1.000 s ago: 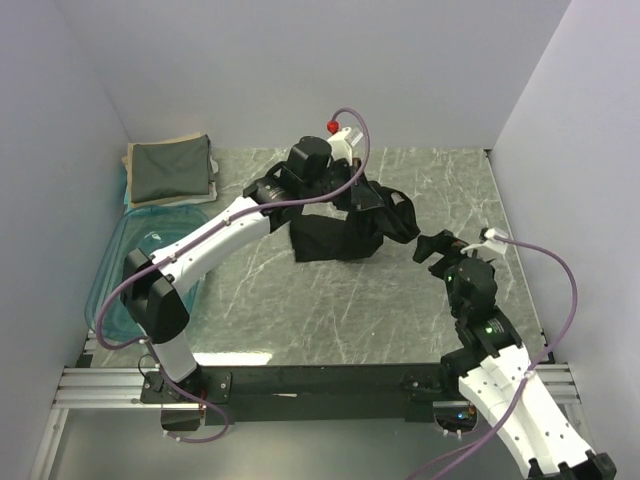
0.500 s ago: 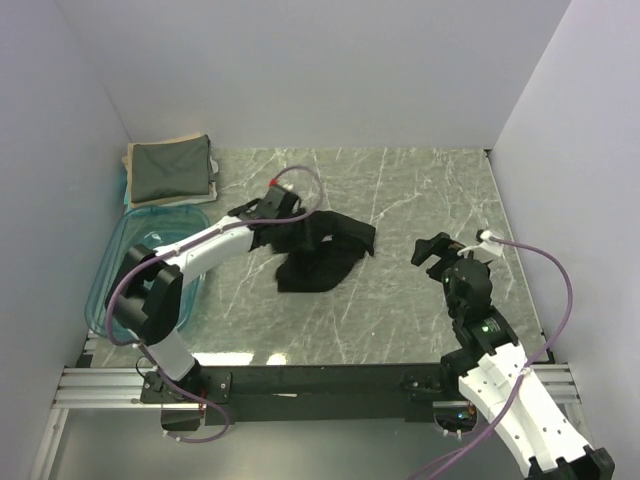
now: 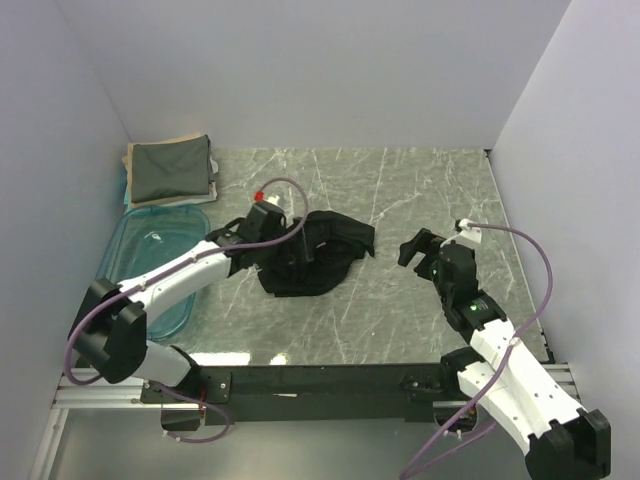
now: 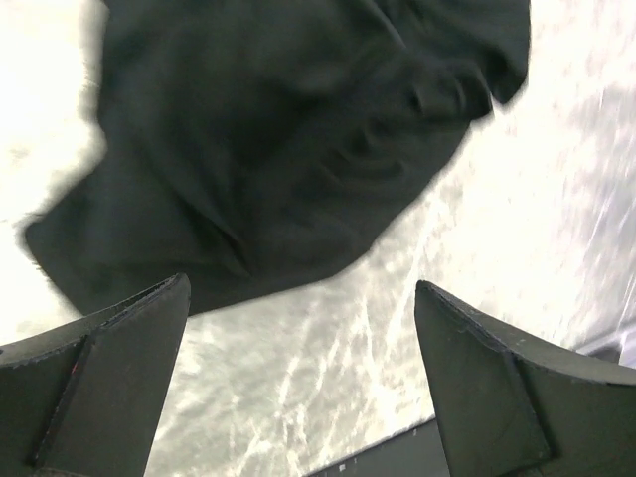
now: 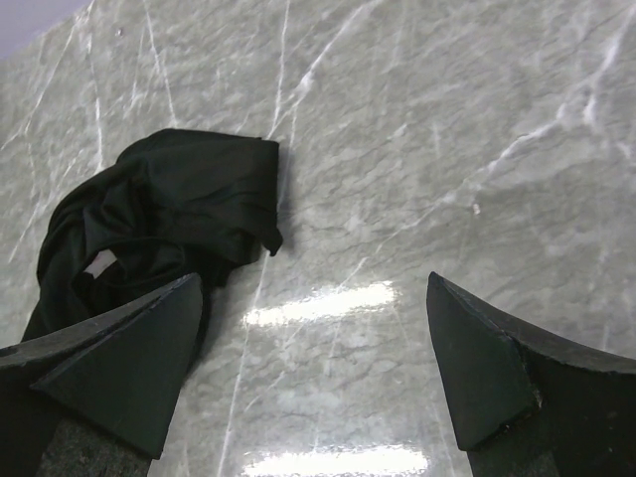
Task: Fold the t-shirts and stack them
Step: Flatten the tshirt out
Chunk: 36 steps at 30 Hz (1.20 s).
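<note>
Lying crumpled in a loose heap near the middle of the table (image 3: 420,190), the black t-shirt (image 3: 318,255) is unfolded, with bunched folds across its top surface. In the left wrist view the black t-shirt (image 4: 288,129) fills the area just ahead of the fingertips. In the right wrist view the black t-shirt (image 5: 169,214) sits to the left, with a pale patch showing among its folds.

The left gripper (image 3: 266,255) is positioned at the left edge of the heap. The left gripper (image 4: 300,288) has its jaws spread wide and nothing is held between them. Contact with the cloth cannot be confirmed.

The right gripper (image 3: 412,247) is positioned to the right of the shirt, apart from it, over bare table. The right gripper (image 5: 313,283) is also spread wide and holds nothing.

A folded dark grey-green t-shirt (image 3: 170,170) rests on a folded beige t-shirt (image 3: 175,199) at the far left corner. A clear blue tub (image 3: 118,262) sits just in front of this stack, at the left edge.
</note>
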{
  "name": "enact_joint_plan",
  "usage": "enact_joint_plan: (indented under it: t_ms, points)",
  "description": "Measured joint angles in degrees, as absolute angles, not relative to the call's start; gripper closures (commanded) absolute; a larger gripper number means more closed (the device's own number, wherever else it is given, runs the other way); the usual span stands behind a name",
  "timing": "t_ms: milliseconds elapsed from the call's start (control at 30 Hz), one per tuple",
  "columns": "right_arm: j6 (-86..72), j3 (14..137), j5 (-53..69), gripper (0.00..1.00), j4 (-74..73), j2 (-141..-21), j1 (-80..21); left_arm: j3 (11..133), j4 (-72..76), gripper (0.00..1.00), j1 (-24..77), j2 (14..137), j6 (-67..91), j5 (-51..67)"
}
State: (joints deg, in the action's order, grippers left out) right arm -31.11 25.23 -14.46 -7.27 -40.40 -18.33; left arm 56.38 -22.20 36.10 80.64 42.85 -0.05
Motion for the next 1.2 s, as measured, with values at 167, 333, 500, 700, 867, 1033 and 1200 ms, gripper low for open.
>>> enact_joint_plan:
  t_ms: [167,333,500,700,867,1033,1200]
  points:
    - [-31.7,26.5,-11.6,0.0,-6.8,-43.0,-18.3,56.4,-21.9,0.1,38.8,84.7,43.7,-0.3]
    - [-31.7,26.7,-10.8,0.0,-7.0,-43.4,-18.3,56.5,-21.7,0.21,38.0,89.4,44.5,-1.3]
    - [-31.7,26.7,-10.9,0.0,-7.2,-43.1,-18.3,57.6,-20.9,0.27,39.4,93.6,44.4,-0.7]
    - [-31.7,26.7,-11.1,0.0,-8.0,-41.7,-18.3,62.9,-21.0,0.42,41.4,97.6,44.5,-1.7]
    - [-31.3,26.7,-11.5,0.0,-8.5,-39.9,-18.3,65.8,-22.7,0.6,41.4,101.3,44.9,-5.1]
    - [-31.0,26.7,-11.9,0.0,-8.6,-39.0,-18.3,68.2,-26.1,0.93,41.4,103.7,46.4,-9.6]
    - [-31.0,26.7,-12.0,0.0,-8.6,-38.9,-18.3,68.1,-29.0,0.99,41.4,102.8,46.9,-12.5]
